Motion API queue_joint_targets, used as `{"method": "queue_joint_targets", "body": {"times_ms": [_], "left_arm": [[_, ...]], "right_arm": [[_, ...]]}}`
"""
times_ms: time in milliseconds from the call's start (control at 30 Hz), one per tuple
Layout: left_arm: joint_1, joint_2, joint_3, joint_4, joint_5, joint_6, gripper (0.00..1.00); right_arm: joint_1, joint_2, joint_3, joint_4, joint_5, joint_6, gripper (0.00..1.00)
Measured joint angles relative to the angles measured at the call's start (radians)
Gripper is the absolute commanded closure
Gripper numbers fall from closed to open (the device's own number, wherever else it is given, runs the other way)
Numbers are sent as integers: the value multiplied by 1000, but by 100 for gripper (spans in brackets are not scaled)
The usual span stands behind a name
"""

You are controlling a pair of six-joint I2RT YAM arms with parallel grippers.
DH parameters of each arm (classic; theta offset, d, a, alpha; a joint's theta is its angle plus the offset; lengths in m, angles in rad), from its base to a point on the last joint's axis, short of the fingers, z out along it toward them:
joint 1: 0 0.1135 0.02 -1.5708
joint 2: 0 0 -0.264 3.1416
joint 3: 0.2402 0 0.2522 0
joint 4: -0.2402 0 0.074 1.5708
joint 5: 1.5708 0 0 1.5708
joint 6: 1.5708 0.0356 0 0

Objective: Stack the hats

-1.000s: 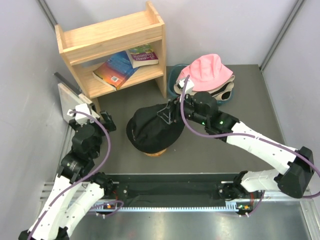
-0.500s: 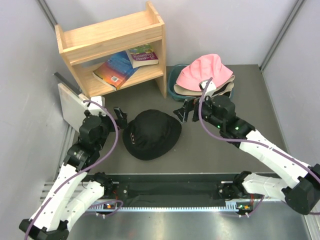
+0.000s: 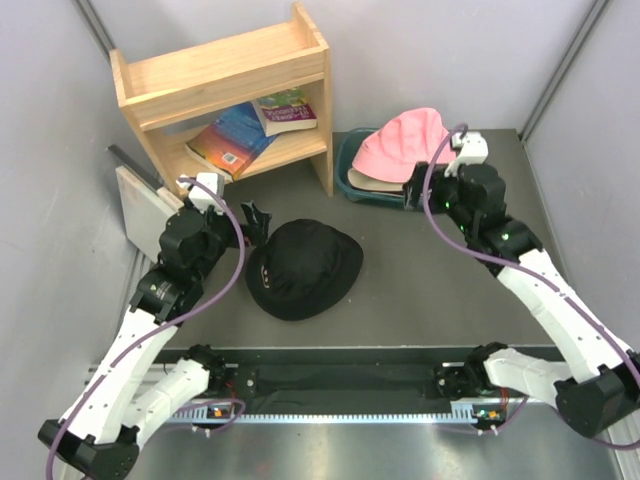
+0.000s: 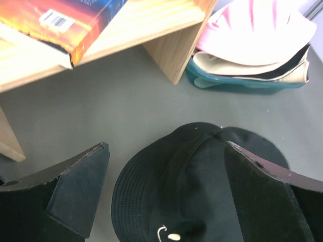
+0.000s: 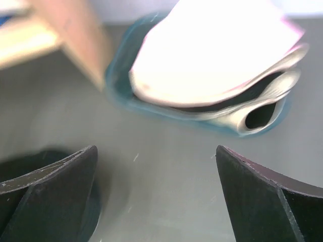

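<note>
Left claw [image 3: 255,218] gaped empty beside the floppy black fabric bucket hat [image 3: 303,268] mid-table — right claw [image 3: 412,195], likewise wide, faced the pink fabric hat [image 3: 410,140], likely next.

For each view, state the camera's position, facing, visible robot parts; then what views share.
Top external: overhead behind, looking down; left arm, right arm show.
Left wrist: rides left arm, faces black hat; open left end effector shows.
Right wrist: rides right arm, faces teal tub; open right end effector shows.
Shared: pink hat, all three.
</note>
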Motion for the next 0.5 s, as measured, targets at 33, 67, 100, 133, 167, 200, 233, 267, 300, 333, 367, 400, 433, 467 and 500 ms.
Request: {"method": "queue_joint_targets", "body": {"times_ms": [33,67,100,133,167,200,233,267,300,333,367,400,433,467,500], "left_arm": [[0,-3,-10,0,-1,0,1],[0,-6,-21,2,-1,0,1],[0,-9,-33,5,-1,0,1],[0,-11,-43,6,-1,2,1],[0,-11,-53,7,-1,4,1],[0,-11,-61,6,-2,8,1],[1,-9,-67,6,-5,10,1],[1,-6,-71,6,-7,11,1],[1,-3,-72,6,-9,13,1],[1,2,-72,6,-13,15,1],[1,6,-72,6,-16,16,1],[1,10,-72,6,-16,18,1],[2,13,-72,6,-19,19,1],[3,17,-72,6,-21,21,1],[4,19,-72,6,-23,22,1]], "right_arm": [[-3,19,37,-7,30,-11,1],[-9,51,80,-11,60,-23,0],[-14,83,122,-12,80,-33,0],[-21,122,169,-13,99,-42,0],[-28,177,224,-10,116,-54,0],[-32,218,262,-6,126,-60,0],[-39,266,305,-7,139,-67,0],[-48,329,357,-4,151,-74,0],[-54,380,396,1,159,-79,0],[-63,431,432,5,166,-82,0],[-72,483,467,9,169,-83,0],[-81,537,505,13,172,-87,0],[-90,587,539,19,175,-90,0],[-100,640,571,29,177,-93,0],[-107,683,600,37,180,-98,0]]}}
